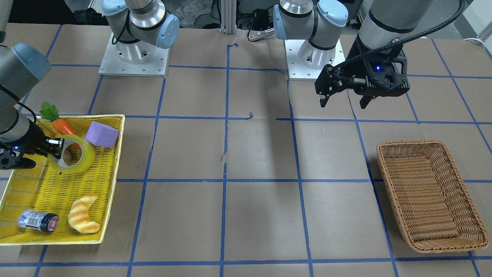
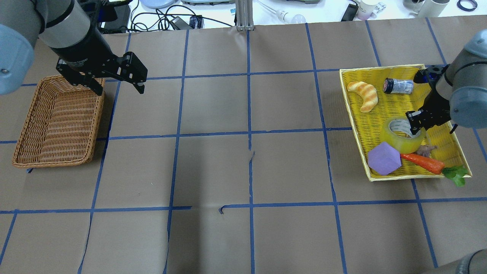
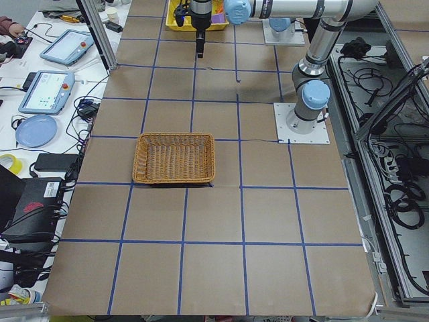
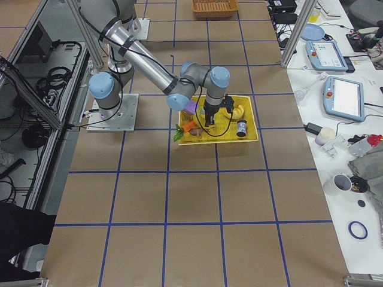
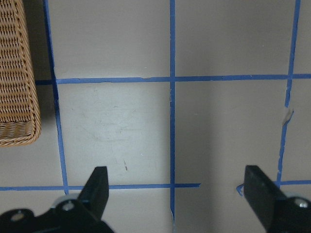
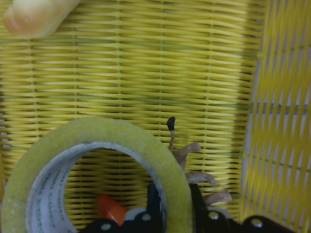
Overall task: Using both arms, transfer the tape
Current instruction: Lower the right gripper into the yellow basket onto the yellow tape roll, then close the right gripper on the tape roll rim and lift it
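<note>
Finish on left arm [image 1: 384, 23] and right arm [image 1: 9, 96]: silver-grey tubes, light blue joint caps [image 1: 333, 13]. Black ribbed cable [image 1: 423, 34] leaves left gripper [image 1: 343, 104] toward 2 o'clock. The gripper is black, with its blue light [image 1: 378, 68] lit. White square base plates [image 1: 153, 69], screws along edges.

Glossy plastic tape [image 1: 73, 154]; woven wicker basket [image 1: 430, 192].

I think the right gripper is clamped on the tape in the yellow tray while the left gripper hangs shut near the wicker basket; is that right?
Not quite: the left gripper near the wicker basket is open, not shut; the left wrist view shows its fingers spread wide. The right gripper does clamp the tape in the yellow tray.
</note>
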`<state>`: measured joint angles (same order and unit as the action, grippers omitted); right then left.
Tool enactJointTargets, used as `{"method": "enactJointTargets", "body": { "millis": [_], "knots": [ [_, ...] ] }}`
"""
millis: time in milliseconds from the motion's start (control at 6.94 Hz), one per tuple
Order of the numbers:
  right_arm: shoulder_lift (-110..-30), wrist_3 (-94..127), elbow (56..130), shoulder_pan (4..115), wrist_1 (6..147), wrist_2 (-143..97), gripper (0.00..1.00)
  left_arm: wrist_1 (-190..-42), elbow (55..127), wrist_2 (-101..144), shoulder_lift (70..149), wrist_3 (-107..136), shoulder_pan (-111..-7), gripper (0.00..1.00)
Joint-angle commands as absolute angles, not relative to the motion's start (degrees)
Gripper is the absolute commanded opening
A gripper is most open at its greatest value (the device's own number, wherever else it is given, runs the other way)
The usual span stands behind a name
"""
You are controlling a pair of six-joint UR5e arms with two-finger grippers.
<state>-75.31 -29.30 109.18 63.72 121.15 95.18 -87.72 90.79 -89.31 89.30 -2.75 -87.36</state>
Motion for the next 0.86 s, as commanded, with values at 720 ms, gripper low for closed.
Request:
{"method": "enactJointTargets", "body": {
  "millis": [720],
  "knots": [
    [-76.47,-19.82,95.97,86.87,118.96,88.16,0.00,-87.71,90.79,-89.38,89.30,-2.81,-87.19,1.00]
  ]
}}
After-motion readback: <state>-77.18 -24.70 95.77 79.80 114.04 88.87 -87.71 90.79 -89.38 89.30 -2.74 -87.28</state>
